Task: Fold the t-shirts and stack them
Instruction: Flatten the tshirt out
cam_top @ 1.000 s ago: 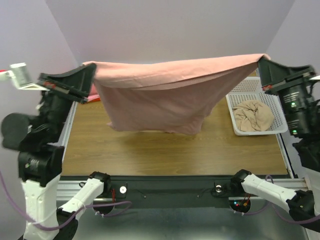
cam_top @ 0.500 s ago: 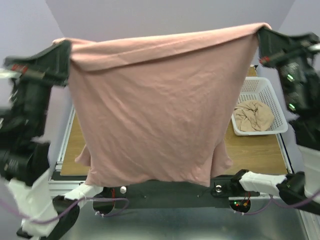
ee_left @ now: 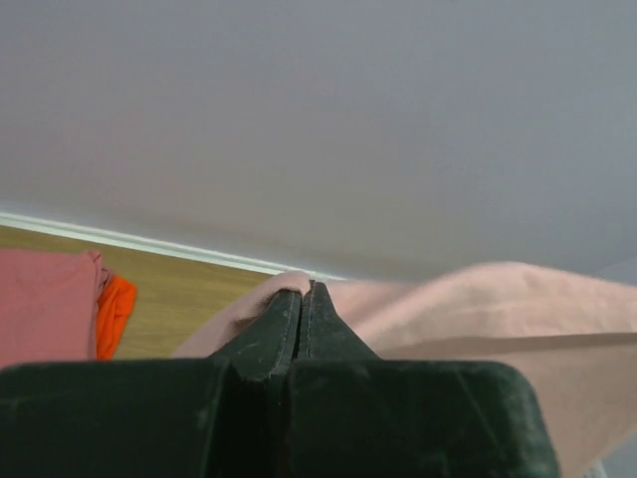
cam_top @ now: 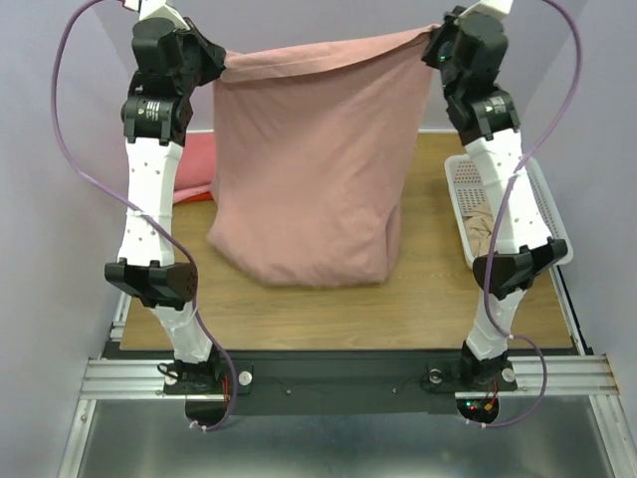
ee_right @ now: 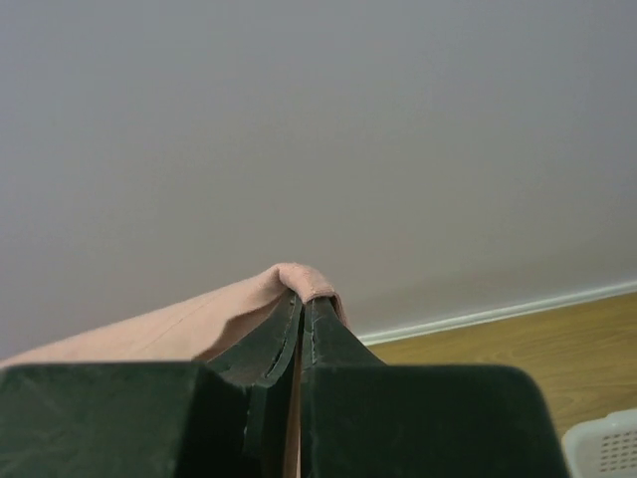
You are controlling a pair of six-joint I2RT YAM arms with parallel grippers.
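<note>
Top external shows the pink t-shirt (cam_top: pixel 309 179) hanging between left hand (cam_top: pixel 221 62) and right hand (cam_top: pixel 435 42), both clenched on its corners; left wrist shows an orange-red tee (ee_left: pixel 114 309).

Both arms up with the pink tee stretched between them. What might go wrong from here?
1. The left gripper and right gripper pinch only a small fold of the pink tee at their tips; a corner may slip out.
2. Its hem hangs over the table; lowering may trap wrinkles.
3. The white basket sits close beside the right arm; a descent might clip it.
</note>
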